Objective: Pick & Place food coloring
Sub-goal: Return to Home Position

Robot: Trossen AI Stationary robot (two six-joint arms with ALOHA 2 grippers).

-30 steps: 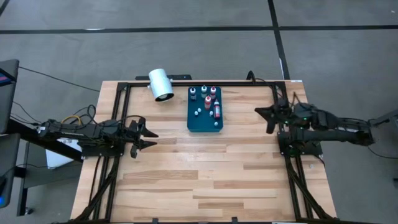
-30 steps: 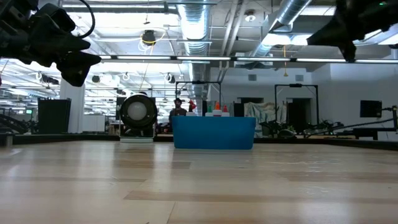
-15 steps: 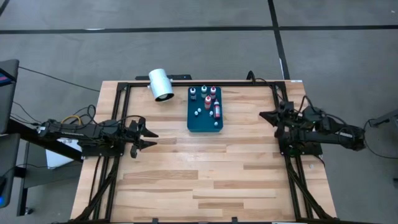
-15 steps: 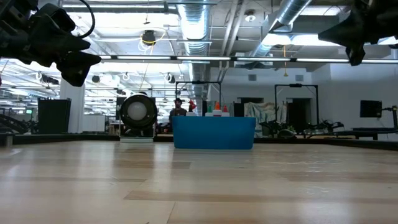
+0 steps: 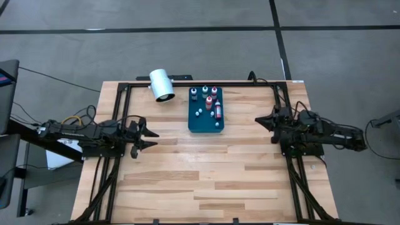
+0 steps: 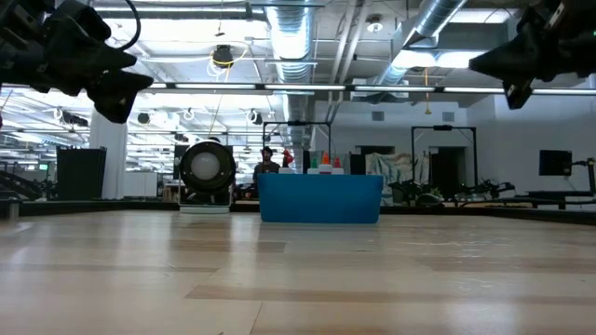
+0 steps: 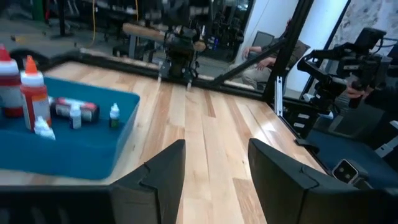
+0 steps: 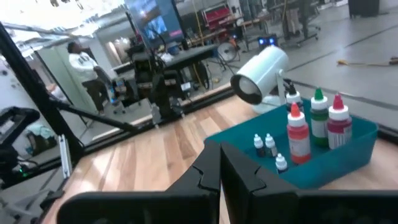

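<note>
The food coloring (image 5: 209,100) is a group of small bottles with red, pink, green and dark tops, plus tinier whitish ones. Most stand on their bases in a flat blue tray (image 5: 205,123) at the table's far middle; one lies on its side (image 5: 218,111). The bottles also show in the left wrist view (image 7: 31,87) and the right wrist view (image 8: 311,121). My left gripper (image 5: 155,139) hovers open over the table's left side, with nothing between its fingers (image 7: 165,174). My right gripper (image 5: 258,119) hovers shut over the right side, pointing at the tray.
A white cylinder (image 5: 161,84) sits tilted on a stand just left of the tray, at the far edge. Bare wood spreads over the near half of the table (image 5: 206,181). Black frame rails (image 5: 200,83) run along the edges. People (image 8: 81,62) are in the room beyond.
My right gripper has come down a little and tipped closer to level, still shut and still over the table's right side.
</note>
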